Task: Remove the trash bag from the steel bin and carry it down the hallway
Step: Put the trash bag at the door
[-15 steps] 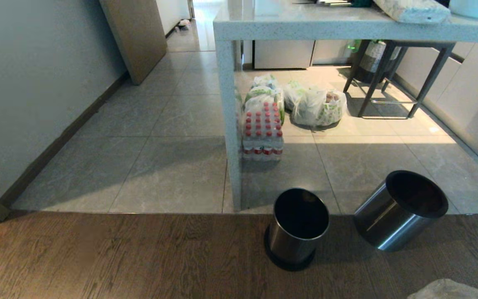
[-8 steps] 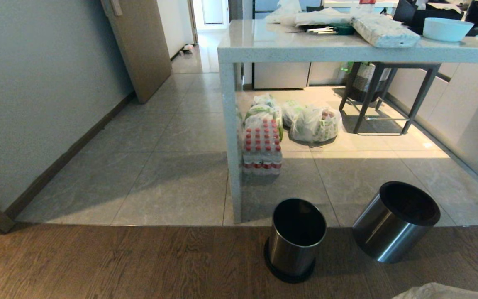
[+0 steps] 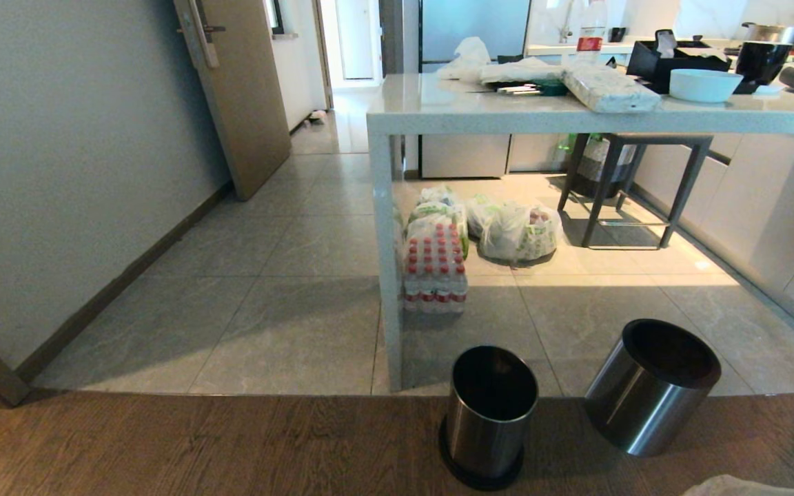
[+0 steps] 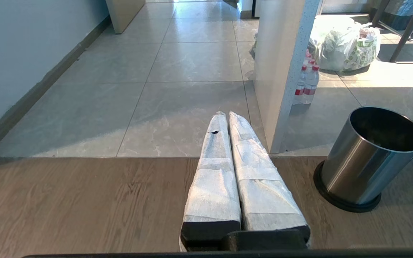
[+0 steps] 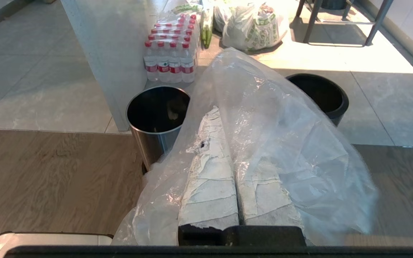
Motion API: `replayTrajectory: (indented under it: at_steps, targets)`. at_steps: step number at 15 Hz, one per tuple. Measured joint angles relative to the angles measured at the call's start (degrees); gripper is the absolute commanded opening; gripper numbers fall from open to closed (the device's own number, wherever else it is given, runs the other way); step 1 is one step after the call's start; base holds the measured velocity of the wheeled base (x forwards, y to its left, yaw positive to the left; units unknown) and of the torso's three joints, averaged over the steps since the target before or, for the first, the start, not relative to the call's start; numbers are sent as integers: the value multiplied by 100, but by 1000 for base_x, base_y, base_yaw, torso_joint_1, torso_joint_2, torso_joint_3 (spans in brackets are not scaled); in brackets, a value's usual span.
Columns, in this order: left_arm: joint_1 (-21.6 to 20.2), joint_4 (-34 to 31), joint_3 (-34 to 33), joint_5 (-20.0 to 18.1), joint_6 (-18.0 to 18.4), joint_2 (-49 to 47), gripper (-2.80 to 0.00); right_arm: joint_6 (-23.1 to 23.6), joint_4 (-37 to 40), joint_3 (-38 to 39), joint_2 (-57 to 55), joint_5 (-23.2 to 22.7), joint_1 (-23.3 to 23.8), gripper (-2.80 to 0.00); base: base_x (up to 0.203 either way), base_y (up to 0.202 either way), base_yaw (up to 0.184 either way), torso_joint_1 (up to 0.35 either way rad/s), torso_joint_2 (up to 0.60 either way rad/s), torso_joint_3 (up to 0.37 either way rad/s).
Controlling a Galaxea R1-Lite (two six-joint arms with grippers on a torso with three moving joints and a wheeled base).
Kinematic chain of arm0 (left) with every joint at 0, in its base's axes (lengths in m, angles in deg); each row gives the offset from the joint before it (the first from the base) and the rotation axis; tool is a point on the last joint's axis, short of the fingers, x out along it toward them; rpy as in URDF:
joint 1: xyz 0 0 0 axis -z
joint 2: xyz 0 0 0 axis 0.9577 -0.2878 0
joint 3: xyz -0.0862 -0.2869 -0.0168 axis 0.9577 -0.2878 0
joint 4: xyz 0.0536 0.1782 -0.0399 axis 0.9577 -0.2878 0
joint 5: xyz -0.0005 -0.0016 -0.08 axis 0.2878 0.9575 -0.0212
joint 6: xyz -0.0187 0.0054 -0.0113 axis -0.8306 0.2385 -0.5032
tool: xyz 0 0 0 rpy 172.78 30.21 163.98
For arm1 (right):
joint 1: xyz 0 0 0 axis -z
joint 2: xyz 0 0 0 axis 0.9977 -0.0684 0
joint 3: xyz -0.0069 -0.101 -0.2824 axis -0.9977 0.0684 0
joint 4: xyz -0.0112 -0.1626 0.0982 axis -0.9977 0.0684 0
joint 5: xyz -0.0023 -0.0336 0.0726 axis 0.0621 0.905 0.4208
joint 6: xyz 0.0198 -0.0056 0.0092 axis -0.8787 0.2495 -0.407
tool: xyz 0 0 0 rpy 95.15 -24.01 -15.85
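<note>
Bag (image 5: pixel 271 143): you have the clear liner draped over the right gripper (image 5: pixel 233 118), fingers clenched on its plastic, above the wood floor (image 3: pixel 197 448). Steel bin (image 3: pixel 490 413) stands empty just ahead, beside a second bin (image 3: pixel 652 386). Left gripper (image 4: pixel 226 116) is clenched, holding nothing.

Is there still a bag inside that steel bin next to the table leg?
No, the steel bin stands bare inside, and the clear trash bag is draped over the shut right gripper.
</note>
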Motion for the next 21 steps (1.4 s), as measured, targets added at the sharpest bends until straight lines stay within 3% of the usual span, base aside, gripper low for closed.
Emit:
replayTrajectory:
  at_steps: [13, 21]
  targets:
    - [0, 6, 0, -2, 29, 0, -280, 1, 0, -2, 0, -2, 0, -280, 0, 0, 0, 1, 0, 2]
    - [0, 5, 0, -2, 9, 0, -280, 1, -2, 0, -2, -2, 2, -280, 1, 171, -1, 3, 2, 1]
